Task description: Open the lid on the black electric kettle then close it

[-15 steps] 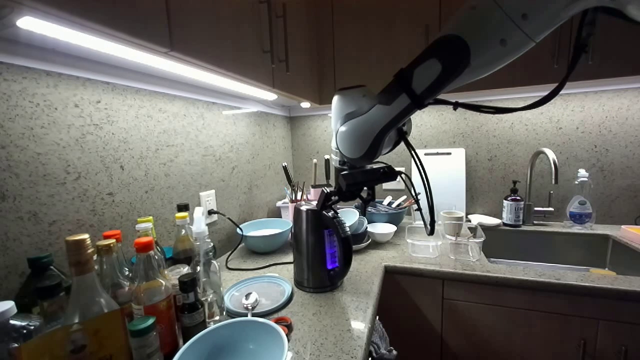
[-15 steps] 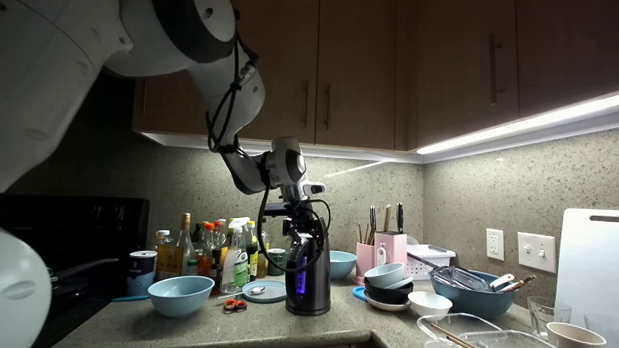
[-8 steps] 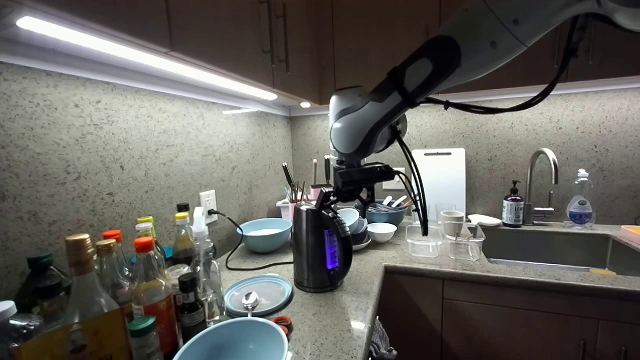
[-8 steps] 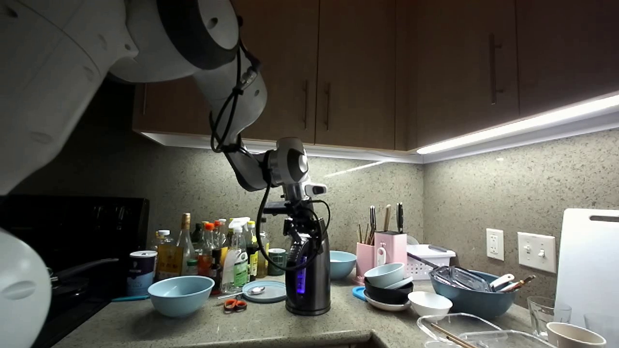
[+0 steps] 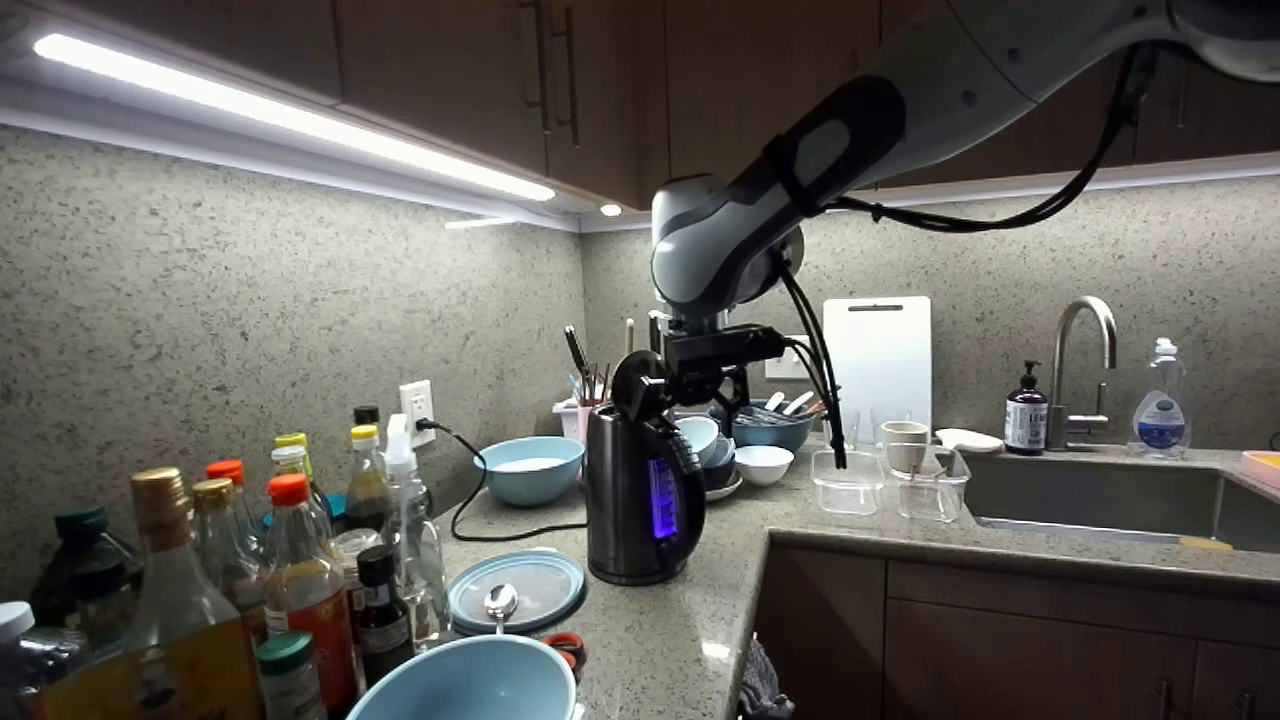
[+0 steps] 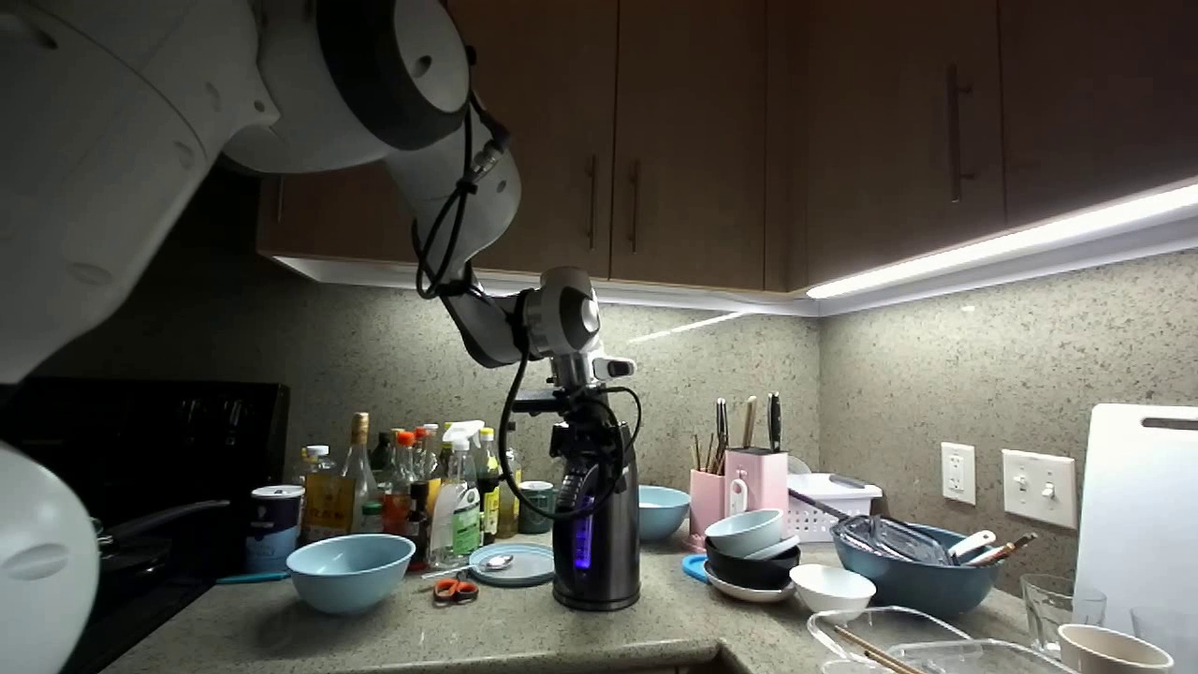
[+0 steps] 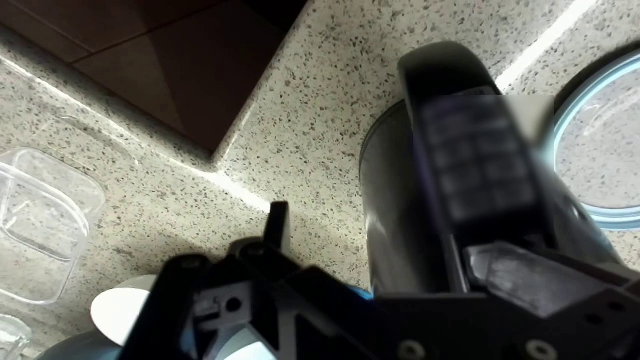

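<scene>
The black electric kettle (image 5: 615, 500) stands upright on the counter with its purple-blue strip (image 5: 663, 498) glowing. It also shows in an exterior view (image 6: 618, 557) and the wrist view (image 7: 392, 200). Its lid (image 5: 630, 376) is raised, a dark round disc tilted up above the kettle's top behind my finger. I cannot make the lid out elsewhere. My gripper (image 5: 690, 412) is over the top of the kettle's handle, its fingers spread apart with nothing between them. One finger is at the handle's top near the rim; the other hangs beside the kettle. The gripper also shows in the wrist view (image 7: 380, 240).
A blue bowl (image 5: 528, 470) and the kettle's cord are beside the kettle. A round blue lid (image 6: 533, 564) with a spoon, scissors (image 6: 455, 591) and several bottles (image 5: 300, 570) are nearby. Stacked bowls (image 6: 753, 566) stand on the other side. The counter's inner corner (image 7: 215, 162) is close.
The kettle's lid has come up from its shut position. The arm has shifted slightly left in an exterior view, while the gripper has stayed at the kettle's top. The kettle has not moved.
</scene>
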Controlling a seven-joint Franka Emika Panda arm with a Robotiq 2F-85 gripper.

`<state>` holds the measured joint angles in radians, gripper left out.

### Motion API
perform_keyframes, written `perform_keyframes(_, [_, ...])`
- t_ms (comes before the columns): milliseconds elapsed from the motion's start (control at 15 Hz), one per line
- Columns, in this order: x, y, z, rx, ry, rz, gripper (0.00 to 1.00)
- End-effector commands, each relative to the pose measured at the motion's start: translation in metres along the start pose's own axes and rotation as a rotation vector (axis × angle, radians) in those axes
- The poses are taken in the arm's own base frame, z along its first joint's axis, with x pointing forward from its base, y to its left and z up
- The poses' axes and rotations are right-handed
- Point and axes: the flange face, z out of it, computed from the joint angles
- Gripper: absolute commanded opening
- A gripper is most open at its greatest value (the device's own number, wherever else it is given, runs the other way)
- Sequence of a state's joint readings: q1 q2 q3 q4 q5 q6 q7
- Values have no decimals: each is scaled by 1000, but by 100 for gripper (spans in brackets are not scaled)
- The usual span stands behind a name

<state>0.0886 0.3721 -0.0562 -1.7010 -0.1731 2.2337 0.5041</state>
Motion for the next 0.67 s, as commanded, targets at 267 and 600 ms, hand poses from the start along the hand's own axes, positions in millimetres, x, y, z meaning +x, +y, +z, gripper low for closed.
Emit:
perform_keyframes(267, [3,-3,8,-26,-59,28,100])
perform_keyframes(600, [-16,-5,-47,-56,-43,78,100])
